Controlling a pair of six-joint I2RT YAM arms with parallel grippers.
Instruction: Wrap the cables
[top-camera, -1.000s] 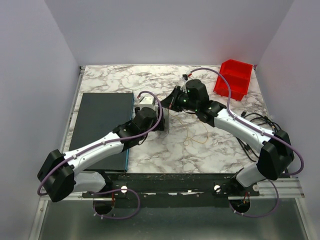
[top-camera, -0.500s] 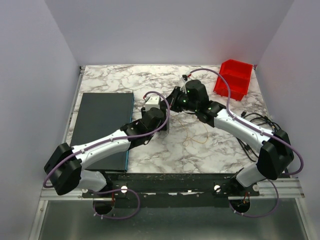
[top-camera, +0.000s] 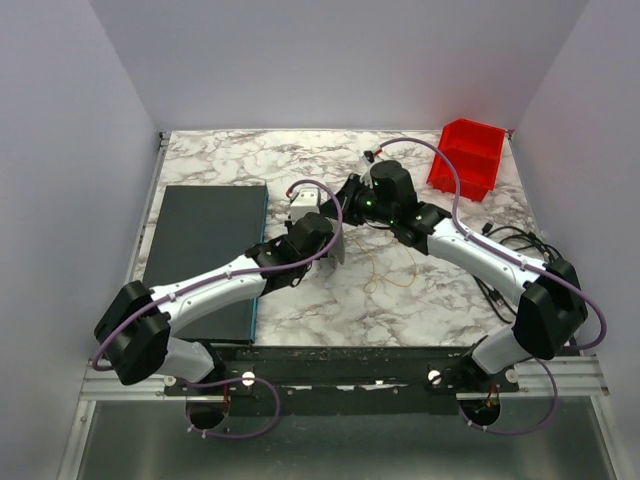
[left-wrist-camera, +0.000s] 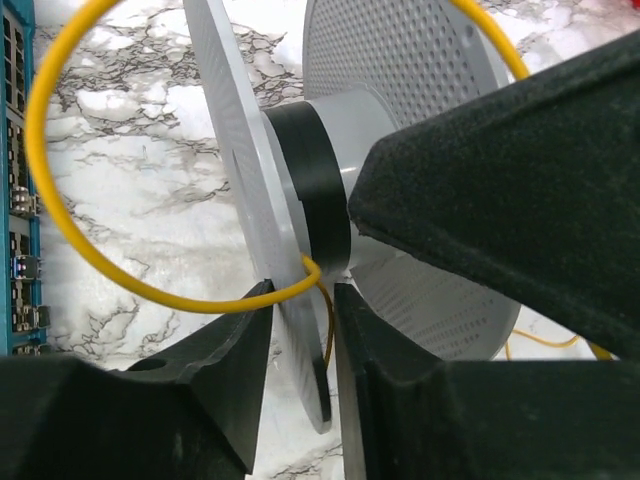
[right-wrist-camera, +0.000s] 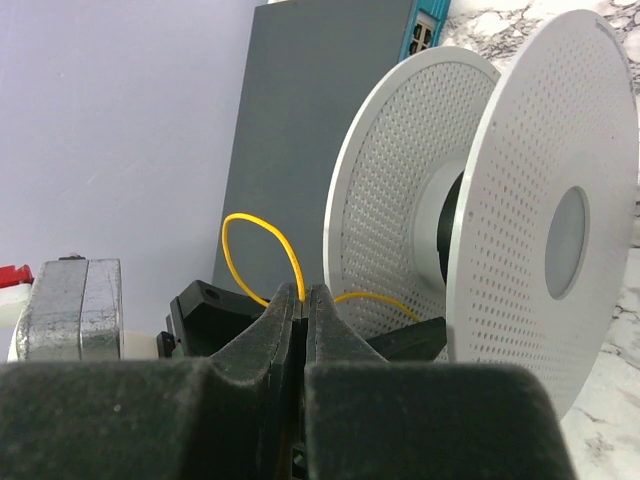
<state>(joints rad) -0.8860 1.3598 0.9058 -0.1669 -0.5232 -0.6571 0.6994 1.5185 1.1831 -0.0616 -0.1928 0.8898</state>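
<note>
The cable is a thin orange-yellow wire. Its loose curls (top-camera: 385, 272) lie on the marble right of centre. A white spool (top-camera: 336, 245) with perforated flanges stands on edge mid-table. My left gripper (top-camera: 330, 236) is closing on one flange of the spool (left-wrist-camera: 400, 60); the jaws (left-wrist-camera: 302, 300) straddle that flange. A wire loop (left-wrist-camera: 204, 301) passes over them toward the hub. My right gripper (top-camera: 346, 205) sits just behind the spool. In the right wrist view its jaws (right-wrist-camera: 304, 292) are shut on the wire (right-wrist-camera: 248, 216), which arcs above them beside the spool (right-wrist-camera: 530, 200).
A dark grey flat box (top-camera: 200, 250) with teal ports lies at the left. A red bin (top-camera: 467, 157) stands at the back right. Thick black cords (top-camera: 512, 240) pile at the right edge. A small white camera housing sits on the left arm's wrist.
My left arm has moved slightly right; the spool is in about the same place. The right arm has barely moved.
</note>
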